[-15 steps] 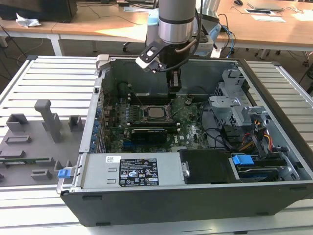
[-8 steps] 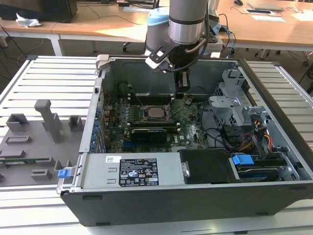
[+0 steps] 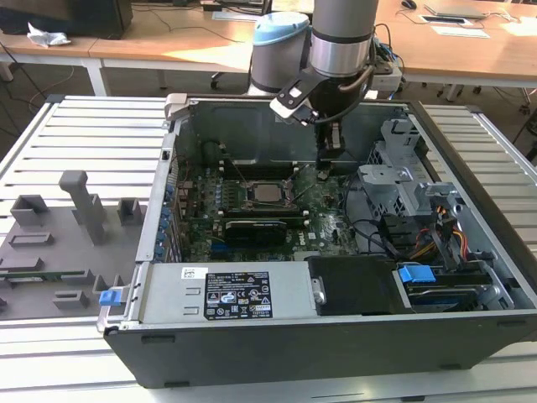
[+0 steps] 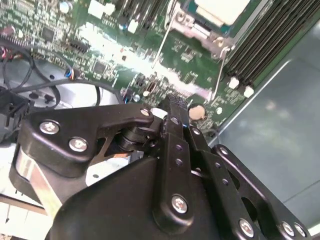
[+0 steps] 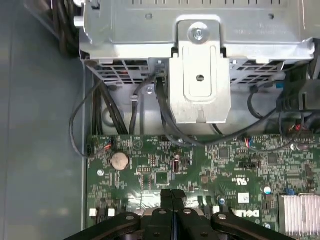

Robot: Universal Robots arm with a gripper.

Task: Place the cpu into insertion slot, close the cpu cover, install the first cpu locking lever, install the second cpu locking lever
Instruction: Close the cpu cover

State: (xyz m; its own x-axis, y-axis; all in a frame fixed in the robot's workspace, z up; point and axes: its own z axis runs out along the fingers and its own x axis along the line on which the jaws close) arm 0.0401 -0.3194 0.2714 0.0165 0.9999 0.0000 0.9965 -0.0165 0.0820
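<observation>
Inside the open computer case [image 3: 252, 353] lying on the slatted worktop [image 3: 92, 134], the cpu [image 3: 268, 192] sits in the insertion slot [image 3: 249, 196] with its silver-grey top face up. The slot is on the green board [image 3: 327, 227], towards the back wall of the case.

The gripper [image 3: 332, 159] hangs over the board near the slot, on the exterior view's right of it, and touches neither the slot nor the chip. In the first wrist view the gripper [image 5: 171, 200] has its two black fingers [image 5: 165, 200] pressed together with nothing between them. The second wrist view shows the same gripper [image 4: 172, 106], drawn together and empty.

In that second wrist view the cpu [image 4: 222, 7] lies within the silver rim of the insertion slot [image 4: 186, 22]. One thin wire lever [image 4: 163, 42] runs out from the rim, and another [image 4: 222, 72] lies just beside the slot's other side. I cannot tell from here whether the cpu cover lies flat over the chip.

Farther from the slot than the gripper, a coin cell [image 5: 120, 160] sits on the board [image 5: 200, 170]. Beyond it stands a grey metal drive cage [image 5: 200, 75] with black cables running under it. On the exterior view's left of the slot, outside the case, a grey fixture tray [image 3: 59, 243] rests on the worktop.
</observation>
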